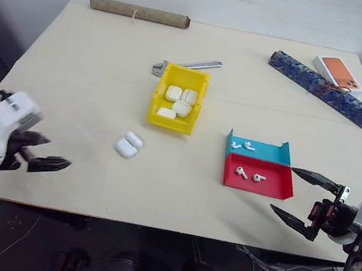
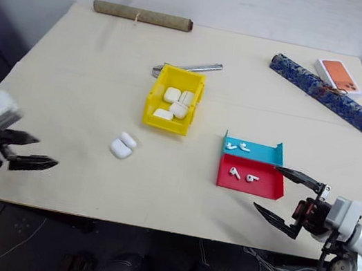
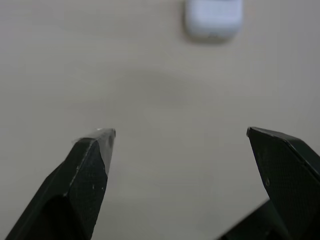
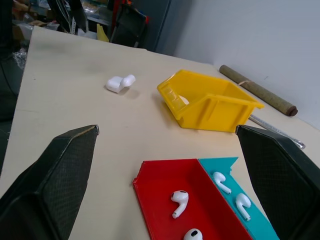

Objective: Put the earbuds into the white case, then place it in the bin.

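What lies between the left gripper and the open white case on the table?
Nothing: in the left eye view, bare tabletop separates the left gripper from the white case. The left wrist view shows the same empty stretch ahead of its open fingers.

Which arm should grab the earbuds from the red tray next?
Right. The right gripper hangs open beside the red tray holding two earbuds; the left gripper hovers far across the table, nearer the open white case.

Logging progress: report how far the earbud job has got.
Done: the yellow bin already holds several white cases. In hand: nothing; left gripper and right gripper are open and empty. Left: an open white case lies on the table; earbuds remain in the red tray and blue tray.
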You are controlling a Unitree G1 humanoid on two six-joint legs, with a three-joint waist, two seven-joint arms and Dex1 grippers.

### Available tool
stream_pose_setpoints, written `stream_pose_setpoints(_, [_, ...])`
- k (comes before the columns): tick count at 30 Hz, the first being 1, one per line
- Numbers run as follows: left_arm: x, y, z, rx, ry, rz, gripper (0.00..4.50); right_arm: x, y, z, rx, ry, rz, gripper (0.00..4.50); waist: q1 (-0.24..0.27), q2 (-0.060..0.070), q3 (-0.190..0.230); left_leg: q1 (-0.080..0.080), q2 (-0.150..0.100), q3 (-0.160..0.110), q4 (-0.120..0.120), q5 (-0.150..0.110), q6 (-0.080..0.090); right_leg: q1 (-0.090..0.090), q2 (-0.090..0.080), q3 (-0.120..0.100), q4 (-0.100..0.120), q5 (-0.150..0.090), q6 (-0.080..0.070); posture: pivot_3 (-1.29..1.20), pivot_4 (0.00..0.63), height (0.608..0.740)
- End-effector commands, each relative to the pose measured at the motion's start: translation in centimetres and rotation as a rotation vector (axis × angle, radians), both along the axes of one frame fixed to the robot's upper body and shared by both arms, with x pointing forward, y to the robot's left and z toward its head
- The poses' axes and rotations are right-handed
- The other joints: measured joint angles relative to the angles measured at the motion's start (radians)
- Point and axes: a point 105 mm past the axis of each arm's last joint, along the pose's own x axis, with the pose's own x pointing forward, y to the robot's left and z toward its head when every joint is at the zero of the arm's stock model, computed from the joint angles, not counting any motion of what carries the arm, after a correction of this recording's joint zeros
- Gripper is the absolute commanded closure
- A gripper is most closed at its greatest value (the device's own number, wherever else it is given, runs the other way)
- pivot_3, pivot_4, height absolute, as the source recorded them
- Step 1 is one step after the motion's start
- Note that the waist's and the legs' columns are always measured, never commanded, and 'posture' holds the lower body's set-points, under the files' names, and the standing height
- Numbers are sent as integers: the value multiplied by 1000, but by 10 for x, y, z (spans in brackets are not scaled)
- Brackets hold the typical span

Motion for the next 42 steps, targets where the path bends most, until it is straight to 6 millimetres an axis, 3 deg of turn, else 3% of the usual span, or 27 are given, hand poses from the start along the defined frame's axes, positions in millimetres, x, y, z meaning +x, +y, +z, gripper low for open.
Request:
stream_pose_setpoints(1, [18, -18, -13, 89, 46, 13, 47, -2, 6, 2, 10, -26, 11, 0, -2, 0, 0, 1, 0, 2, -2, 1, 0, 0, 2, 2, 0, 0, 0, 0, 150, 740])
stream_pose_setpoints(4, [33, -34, -13, 88, 50, -8, 47, -3, 8, 0, 13, -26, 16, 0, -1, -1, 0, 1, 2, 4, -2, 5, 3, -2, 12, 6, 1, -1, -1, 0, 150, 740])
stream_pose_setpoints(10, [58, -56, -17, 152, -8, -15, 47, -8, 3, -3, 11, -17, -10, 0, 6, -2, 1, 2, 6, 6, 0, 5, 3, -2, 12, 10, 0, -2, -3, 0, 150, 740])
stream_pose_setpoints(16, [71, -71, -32, 125, -6, 11, 47, -14, 4, -5, 12, -8, -14, 0, 9, -2, 1, 0, 7, 6, 4, 5, 3, -2, 11, 10, 1, -2, -3, 0, 150, 740])
stream_pose_setpoints(35, [89, -83, -65, 113, 14, 28, 47, -25, 17, -7, 45, -4, -38, 0, 28, -2, 0, 2, 8, 6, 9, 2, -3, 0, 9, 10, 2, -2, -4, 0, 150, 740])
stream_pose_setpoints(38, [85, -82, -69, 124, 34, 14, 601, -26, 16, -8, 45, -2, -45, 0, 27, -2, 0, 3, 8, 6, 9, 1, -3, 0, 9, 10, 3, -2, -4, 0, 150, 740])
stream_pose_setpoints(42, [86, -78, -68, 112, 21, 32, 1698, -26, 12, -12, 46, 2, -52, 0, 25, -2, 0, 4, 8, 6, 9, 2, -3, 0, 9, 11, 4, -2, -4, 0, 150, 740])
